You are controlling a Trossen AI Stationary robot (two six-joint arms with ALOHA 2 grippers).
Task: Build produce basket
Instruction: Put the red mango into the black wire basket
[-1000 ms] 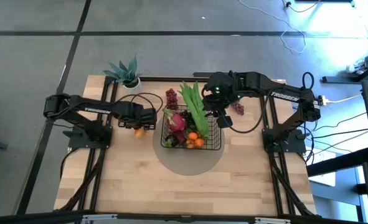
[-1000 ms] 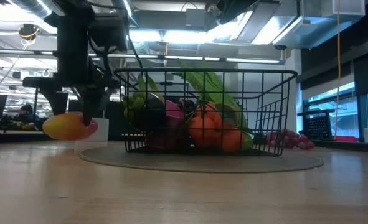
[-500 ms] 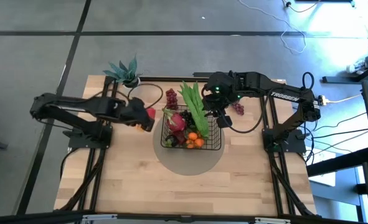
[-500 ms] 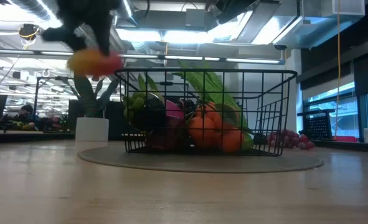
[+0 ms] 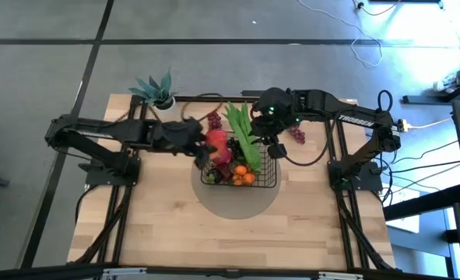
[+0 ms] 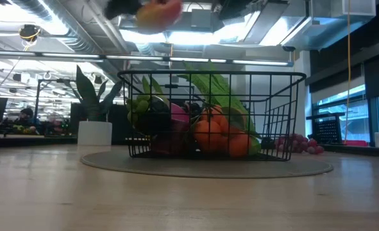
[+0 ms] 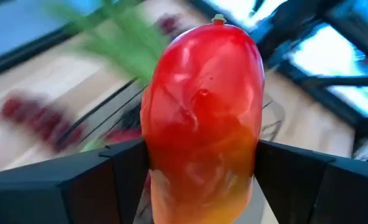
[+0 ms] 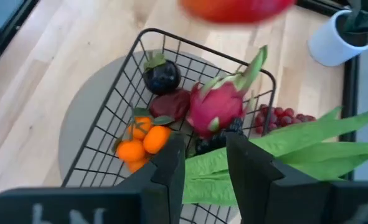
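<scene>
Left gripper (image 7: 199,174) grips mango (image 7: 202,118); stem end fwd

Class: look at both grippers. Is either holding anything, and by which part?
The left gripper holds the mango across its yellow lower part, above the basket rim. The right gripper holds nothing, jaws open.

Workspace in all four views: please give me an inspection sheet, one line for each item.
Surface: wooden table, round grey mat under the basket.
Job's things: wire basket holds dragon fruit, oranges, green pods; grape bunches lie outside.
Clutter: potted plant.
Grippers: left claw holds mango above the basket; right claw open over it.
Cables: along floor.
Surroundings: room with ceiling lights.
</scene>
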